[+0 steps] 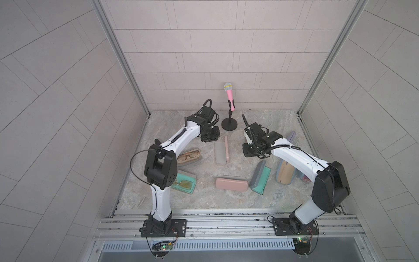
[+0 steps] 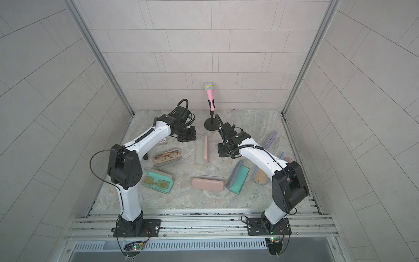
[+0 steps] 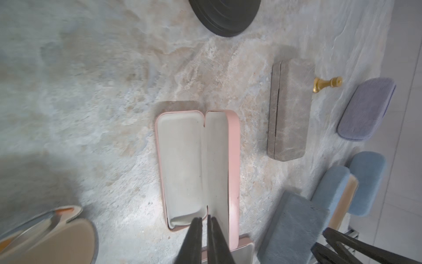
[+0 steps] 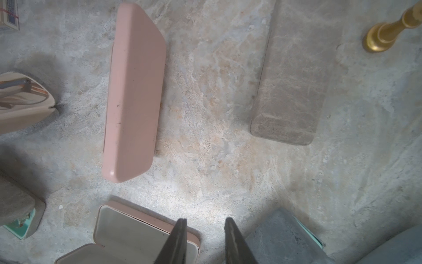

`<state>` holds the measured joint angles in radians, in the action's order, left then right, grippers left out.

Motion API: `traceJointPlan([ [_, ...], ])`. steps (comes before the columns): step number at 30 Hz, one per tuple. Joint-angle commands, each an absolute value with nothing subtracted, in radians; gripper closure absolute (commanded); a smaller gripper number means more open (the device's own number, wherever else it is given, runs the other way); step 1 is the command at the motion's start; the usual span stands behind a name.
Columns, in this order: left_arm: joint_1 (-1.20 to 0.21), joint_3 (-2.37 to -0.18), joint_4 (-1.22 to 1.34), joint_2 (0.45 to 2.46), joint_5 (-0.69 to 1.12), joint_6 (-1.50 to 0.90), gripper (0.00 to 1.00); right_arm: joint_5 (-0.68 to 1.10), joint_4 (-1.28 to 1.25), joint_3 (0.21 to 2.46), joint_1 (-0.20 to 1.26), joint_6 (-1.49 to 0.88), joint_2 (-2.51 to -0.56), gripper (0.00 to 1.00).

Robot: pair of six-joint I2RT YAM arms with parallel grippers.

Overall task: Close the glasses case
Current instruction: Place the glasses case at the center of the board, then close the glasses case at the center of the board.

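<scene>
the pink glasses case (image 3: 180, 160) lies open on the stone-patterned bench (image 3: 91, 102), grey lining showing, its lid (image 3: 231, 160) standing up along the hinge. the left gripper (image 3: 204, 218) holds its two dark fingers (image 3: 194, 237) almost together, above the end of the case near the hinge. on the lid's side, apart from it, lies a closed brown case (image 3: 290, 109); just past that a gold pawn (image 3: 327, 84) stands upright, then a lilac case (image 3: 366, 108) near the bench edge by the wall (image 3: 406, 45).
</scene>
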<state>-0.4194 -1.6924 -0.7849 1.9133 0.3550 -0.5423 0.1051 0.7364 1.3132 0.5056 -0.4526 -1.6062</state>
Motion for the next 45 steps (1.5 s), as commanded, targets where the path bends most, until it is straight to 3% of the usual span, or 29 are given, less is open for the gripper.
traceJointPlan([
  [1, -0.4, -1.597, -0.747, 1.879, 0.349, -0.534, 1.0, 0.121, 0.723, 1.356, 0.519, -0.461, -1.635, 0.76],
  [9, -0.38, -1.429, -0.651, 1.885, 0.362, -0.54, 1.0, 0.186, 0.713, 1.445, 0.53, -0.448, -1.763, 0.81],
  [23, -0.377, -1.367, -0.553, 2.01, 0.398, -0.55, 1.0, 0.299, 0.685, 1.529, 0.549, -0.446, -1.91, 0.93],
  [45, -0.379, -1.348, -0.476, 2.083, 0.477, -0.566, 1.0, 0.345, 0.692, 1.601, 0.584, -0.45, -1.988, 0.93],
])
